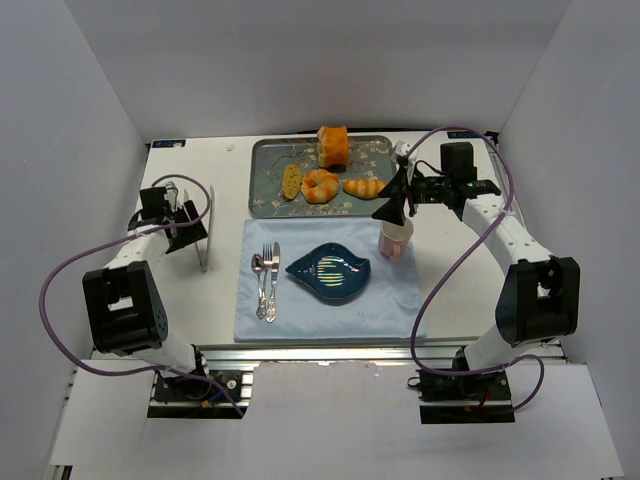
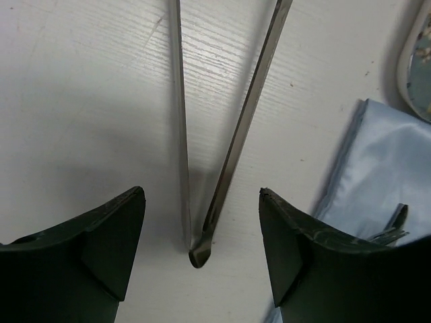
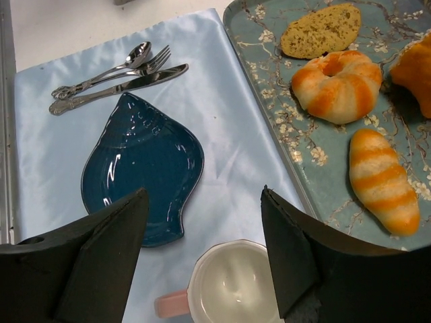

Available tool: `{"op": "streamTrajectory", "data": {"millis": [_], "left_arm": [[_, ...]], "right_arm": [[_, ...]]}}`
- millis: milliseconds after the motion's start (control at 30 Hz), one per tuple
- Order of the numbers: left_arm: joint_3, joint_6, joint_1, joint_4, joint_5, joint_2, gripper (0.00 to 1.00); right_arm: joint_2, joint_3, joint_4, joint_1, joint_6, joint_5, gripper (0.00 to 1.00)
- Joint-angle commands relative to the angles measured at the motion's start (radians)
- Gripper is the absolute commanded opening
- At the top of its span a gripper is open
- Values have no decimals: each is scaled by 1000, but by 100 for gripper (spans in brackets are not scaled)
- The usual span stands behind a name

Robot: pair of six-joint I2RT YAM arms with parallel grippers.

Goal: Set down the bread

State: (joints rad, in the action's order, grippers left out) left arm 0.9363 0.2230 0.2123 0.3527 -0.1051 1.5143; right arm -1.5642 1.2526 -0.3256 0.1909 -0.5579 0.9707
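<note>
right pincer (image 1: 390, 206) in the top view hangs over the pink cup (image 1: 396, 240), just beside the right end of the flowered tray (image 1: 262, 160). left pincer (image 1: 190, 222) sits at the left of the table (image 1: 200, 160), next to the metal tongs (image 1: 204, 245). all the bread lies on the tray: a flat slice (image 1: 291, 180), a ring-shaped roll (image 1: 321, 186), a long striped roll (image 1: 363, 187) and an orange chunk (image 1: 333, 146) at the far rim. nearer the arms, a pale blue cloth (image 1: 300, 315) carries a blue shell-shaped plate (image 1: 330, 272), with cutlery (image 1: 267, 280) to its left.

left wrist view: the left pincer stands wide open and holds nothing. the two arms of the tongs run along the table between its fingers (image 2: 101, 249), touching neither. a corner of the cloth shows at right.

right wrist view: the right pincer is likewise spread wide and holds nothing, its fingers (image 3: 316, 256) on either side of the cup's mouth below. the plate lies left of the cup. the rolls rest on the tray at right, apart from the fingers.
</note>
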Motion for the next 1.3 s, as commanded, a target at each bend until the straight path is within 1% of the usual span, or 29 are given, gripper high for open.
{"op": "streamTrajectory", "data": {"millis": [0,133,167,367,467,500,600,667,733,833,967,1033,1067,1100,1133,1200,1233,1267], "left_arm": [[13,-89,1,-55,-31,47,78],[21,-105,-10,-113,-44,116,79],[33,-114,-27,-119,-35,139,79],[87,-137,-73,-121,5,236,79],[111,-142,-96,-115,74,274,78],[119,-140,-102,-110,121,283,78],[131,-137,-106,-93,206,310,74],[128,-149,-116,-78,238,319,72],[121,-158,-125,-67,280,325,71],[101,-162,-140,-69,289,330,70],[58,-137,-145,-95,262,333,67],[49,-131,-145,-107,248,334,62],[41,-126,-145,-110,236,333,55],[38,-123,-143,-110,229,333,55],[38,-120,-143,-112,222,330,46],[41,-106,-143,-106,194,322,34],[50,-93,-143,-104,167,307,19],[56,-82,-143,-104,145,296,14]], "right_arm": [[16,-4,45,-1,16,17,73],[7,2,49,-1,32,19,73],[3,4,48,-1,38,20,74],[-5,7,46,-1,49,19,75],[1,4,46,-1,50,16,75],[1,2,45,-2,50,13,76],[7,2,42,-2,49,5,76],[12,1,42,-4,44,0,76],[13,-1,42,-7,44,-3,76],[13,1,43,-11,47,-3,76],[9,11,45,-15,47,-3,76],[7,19,45,-18,47,-6,76],[9,21,45,-19,47,-6,76],[9,22,45,-21,49,-6,76],[9,24,43,-22,47,-6,76],[12,24,45,-25,49,-6,77],[13,22,45,-25,49,-6,77],[15,22,45,-28,50,-6,77]]}}
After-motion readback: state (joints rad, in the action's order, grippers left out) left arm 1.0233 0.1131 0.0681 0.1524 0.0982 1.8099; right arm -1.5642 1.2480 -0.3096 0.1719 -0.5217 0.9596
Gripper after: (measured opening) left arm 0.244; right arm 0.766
